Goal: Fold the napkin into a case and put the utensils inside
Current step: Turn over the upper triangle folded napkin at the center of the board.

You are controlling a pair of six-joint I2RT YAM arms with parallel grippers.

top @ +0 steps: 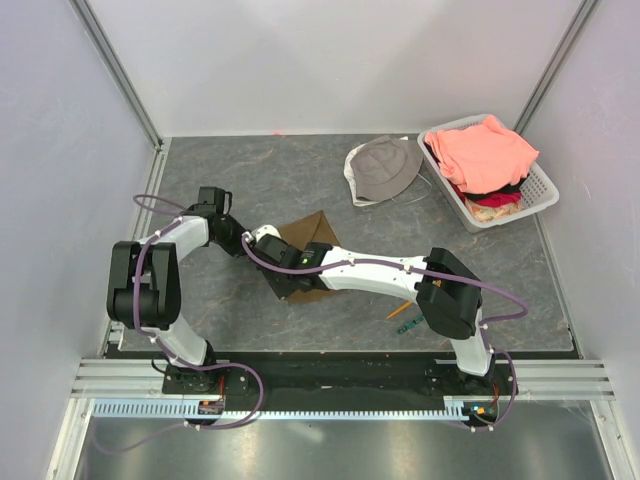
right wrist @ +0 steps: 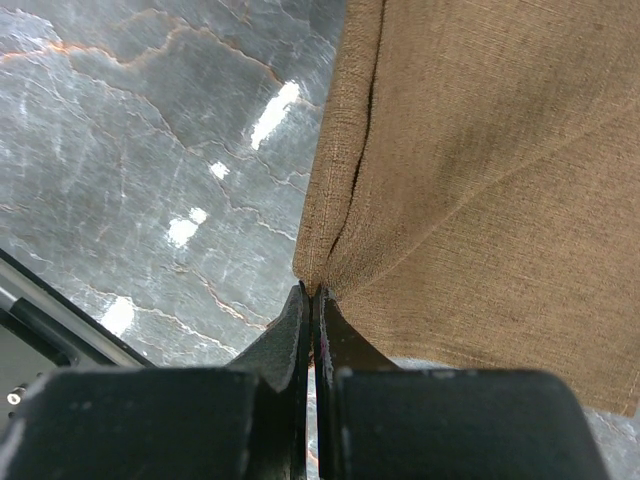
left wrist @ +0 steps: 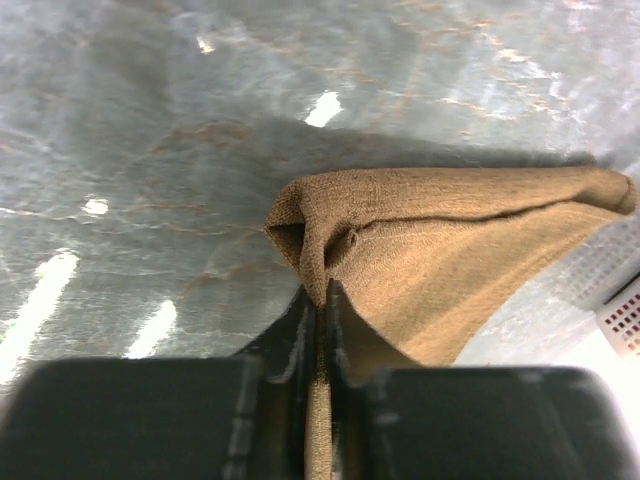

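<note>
Napkin, brown, pinched by both left and right jaws at thin edges; uneven pull could slip cloth free, skewing fold.

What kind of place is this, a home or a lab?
Probably a robot lab test cell: white walls in metal framing enclose a grey table, the left arm and right arm are bolted at its near rail, and a basket of clothes sits as a prop.

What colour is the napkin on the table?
The napkin is plain brown, with no pattern. The right wrist view shows it best.
</note>
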